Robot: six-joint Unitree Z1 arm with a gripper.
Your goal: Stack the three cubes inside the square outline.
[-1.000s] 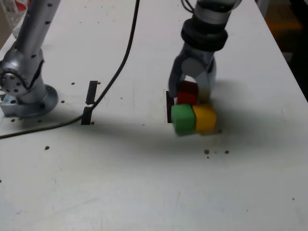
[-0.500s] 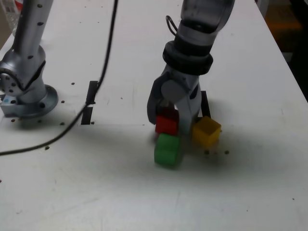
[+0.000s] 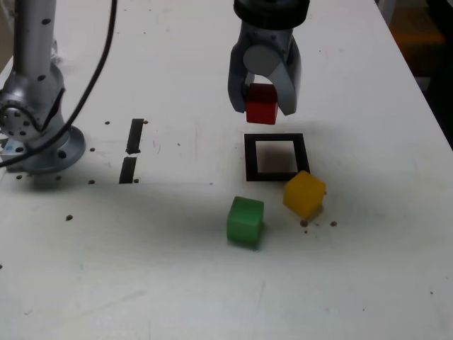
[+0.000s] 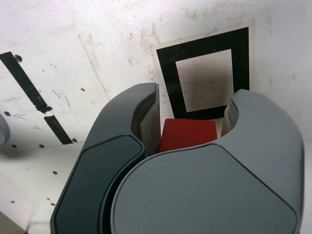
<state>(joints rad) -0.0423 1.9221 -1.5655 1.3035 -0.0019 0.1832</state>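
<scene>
Red cube (image 3: 261, 105) fills my pincer (image 3: 262, 103): I have closed both fingertips on it and grip it. Just below my grip in the exterior view lies the square outline (image 3: 251, 159), black around a pale centre. Beyond it from me, the yellow cube (image 3: 304, 193) sits at its near right corner in that view, and the green cube (image 3: 245, 220) rests farther from me, toward the exterior view's left. Two black strips (image 3: 134, 136) lie well apart from me, on that same left.
</scene>
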